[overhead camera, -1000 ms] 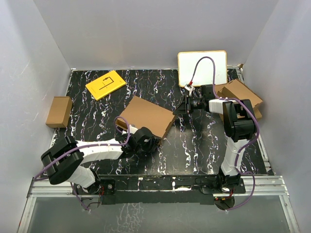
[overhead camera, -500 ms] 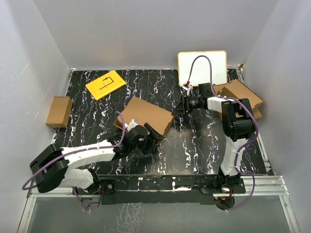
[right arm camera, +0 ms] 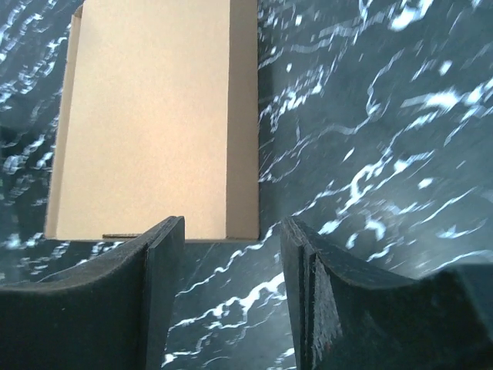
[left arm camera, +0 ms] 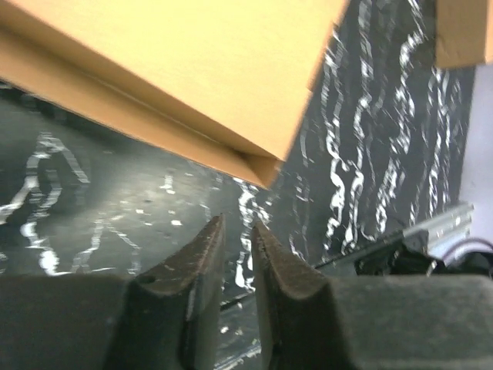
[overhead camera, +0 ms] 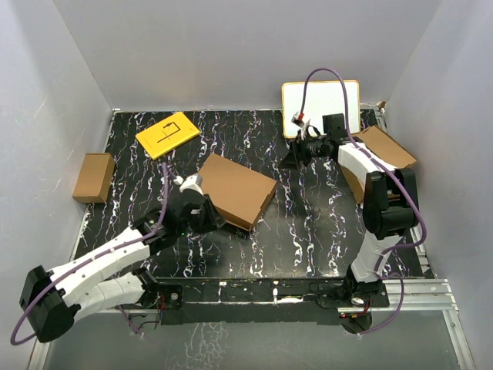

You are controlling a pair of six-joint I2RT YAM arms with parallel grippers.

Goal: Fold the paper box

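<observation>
The paper box [overhead camera: 237, 189] lies in the middle of the table as a shallow brown cardboard mailer, its top panel flat. My left gripper [overhead camera: 214, 222] hovers at its near left edge. In the left wrist view the paper box [left arm camera: 192, 69] fills the top, one corner just above my left gripper [left arm camera: 237, 228]. Its jaws stand a narrow slit apart with only table between them. My right gripper [overhead camera: 291, 158] hangs off the box's far right corner. In the right wrist view my right gripper [right arm camera: 231, 235] is open and holds nothing, and the paper box [right arm camera: 146, 116] lies ahead of it.
A flat yellow card [overhead camera: 167, 134] lies at the back left. A small brown box [overhead camera: 93, 176] stands by the left wall. A white board [overhead camera: 320, 108] leans at the back right, with loose cardboard pieces [overhead camera: 381, 150] behind the right arm. Grey walls enclose the table.
My left arm has drawn back and up and its gripper slid left along the box's near edge, jaws widening then narrowing. My right gripper drew back from the box, rose and opened.
</observation>
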